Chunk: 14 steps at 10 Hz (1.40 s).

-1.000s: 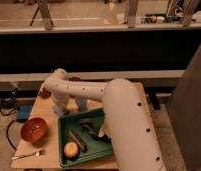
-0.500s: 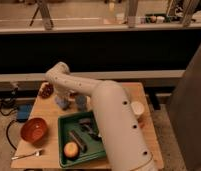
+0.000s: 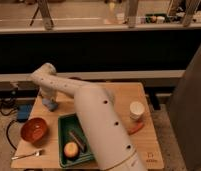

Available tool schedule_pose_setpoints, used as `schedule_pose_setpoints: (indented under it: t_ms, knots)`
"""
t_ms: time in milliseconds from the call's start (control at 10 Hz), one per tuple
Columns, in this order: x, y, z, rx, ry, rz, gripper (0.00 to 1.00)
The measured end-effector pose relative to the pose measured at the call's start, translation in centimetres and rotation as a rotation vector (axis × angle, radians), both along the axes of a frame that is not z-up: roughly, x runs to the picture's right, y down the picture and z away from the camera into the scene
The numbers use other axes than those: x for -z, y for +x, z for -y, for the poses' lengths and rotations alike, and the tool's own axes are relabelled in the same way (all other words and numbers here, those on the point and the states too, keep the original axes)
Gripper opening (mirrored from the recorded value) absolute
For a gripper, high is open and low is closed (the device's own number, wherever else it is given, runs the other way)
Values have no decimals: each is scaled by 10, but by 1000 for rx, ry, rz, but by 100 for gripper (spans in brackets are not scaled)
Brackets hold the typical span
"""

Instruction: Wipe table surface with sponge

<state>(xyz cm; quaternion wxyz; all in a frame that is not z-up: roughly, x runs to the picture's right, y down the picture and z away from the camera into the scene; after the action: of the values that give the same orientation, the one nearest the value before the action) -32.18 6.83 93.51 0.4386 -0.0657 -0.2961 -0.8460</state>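
Observation:
The light tan wooden table surface fills the middle of the camera view. A small pale-blue sponge lies on its far left part. My white arm reaches from the bottom centre up to the left and bends down. My gripper hangs at its end, right over the sponge and at its top. The arm hides the middle of the table.
An orange bowl and a fork sit at the front left. A green tray holds a round fruit and a dark item. A white cup and an orange piece are at the right. A blue box lies beyond the left edge.
My arm has swung to the left, and the gripper has moved left along the far part of the table with the sponge under it.

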Motion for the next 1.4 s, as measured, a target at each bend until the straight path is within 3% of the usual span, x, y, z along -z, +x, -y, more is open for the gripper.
schedule_pose_setpoints:
  t_ms: [300, 800, 1100, 1400]
  knots:
    - [20, -9, -22, 48, -8, 55, 8]
    - [51, 46, -66, 53, -33, 58, 8]
    - [39, 80, -54, 14, -28, -10, 8]
    - [9, 93, -26, -13, -27, -82, 8]
